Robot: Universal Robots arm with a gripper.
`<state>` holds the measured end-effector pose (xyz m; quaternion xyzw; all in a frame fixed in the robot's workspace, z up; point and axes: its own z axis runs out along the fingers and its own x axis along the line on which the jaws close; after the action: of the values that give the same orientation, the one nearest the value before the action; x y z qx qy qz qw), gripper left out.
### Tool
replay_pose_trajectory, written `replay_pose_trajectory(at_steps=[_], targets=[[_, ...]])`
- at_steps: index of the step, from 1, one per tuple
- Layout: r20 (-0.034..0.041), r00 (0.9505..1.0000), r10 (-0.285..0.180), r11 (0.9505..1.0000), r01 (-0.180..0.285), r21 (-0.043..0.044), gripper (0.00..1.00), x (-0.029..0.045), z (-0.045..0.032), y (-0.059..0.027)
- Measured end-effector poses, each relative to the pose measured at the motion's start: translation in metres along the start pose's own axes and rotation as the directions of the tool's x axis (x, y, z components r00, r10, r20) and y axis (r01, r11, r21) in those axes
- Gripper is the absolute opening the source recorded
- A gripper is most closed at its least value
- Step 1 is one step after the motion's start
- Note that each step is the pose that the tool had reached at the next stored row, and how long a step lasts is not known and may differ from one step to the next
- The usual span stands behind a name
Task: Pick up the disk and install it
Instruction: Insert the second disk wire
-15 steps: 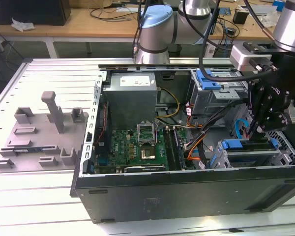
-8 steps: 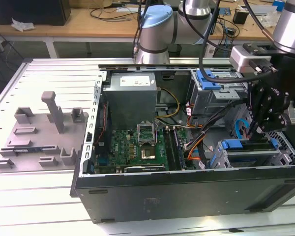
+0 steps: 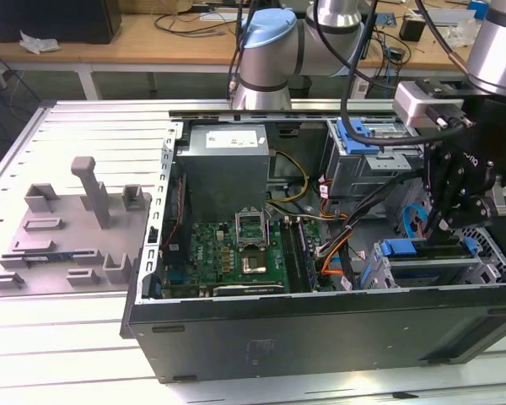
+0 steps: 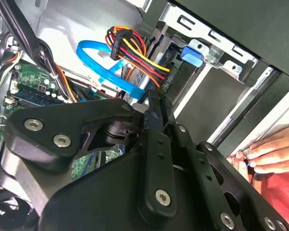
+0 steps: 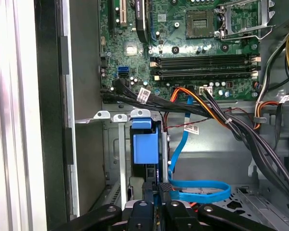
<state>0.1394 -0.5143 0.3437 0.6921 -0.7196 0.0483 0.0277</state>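
Inside the open computer case (image 3: 320,325), at the exterior view's right, we find the gripper (image 3: 455,221) lowered over the lower drive bay (image 3: 430,272). Its fingers (image 5: 156,190) appear pressed close together on the upper edge of the disk (image 5: 145,149), which stands on edge in its blue carrier between the bay's metal rails (image 5: 121,159). We judge the disk to be seated or nearly seated, since the blue frame sits level with the white rail tabs; how deep it has gone we cannot tell. In the second wrist view the fingers (image 4: 156,113) converge to a narrow tip beside the power cable bundle (image 4: 135,53) and the blue data cable (image 4: 98,62), presumably kept slim to pass between them. A person's hands are beyond the case edge, holding a small dark object. The motherboard (image 5: 202,53) lies well apart from the bay.
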Motion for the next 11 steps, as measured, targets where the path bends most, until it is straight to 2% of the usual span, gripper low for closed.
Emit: replay_pose_trajectory(at_steps=[11], targets=[[0.0001, 1.0, 0.0, 1.0, 0.0, 0.0, 0.16, -0.0004, 0.0038, 0.0001]])
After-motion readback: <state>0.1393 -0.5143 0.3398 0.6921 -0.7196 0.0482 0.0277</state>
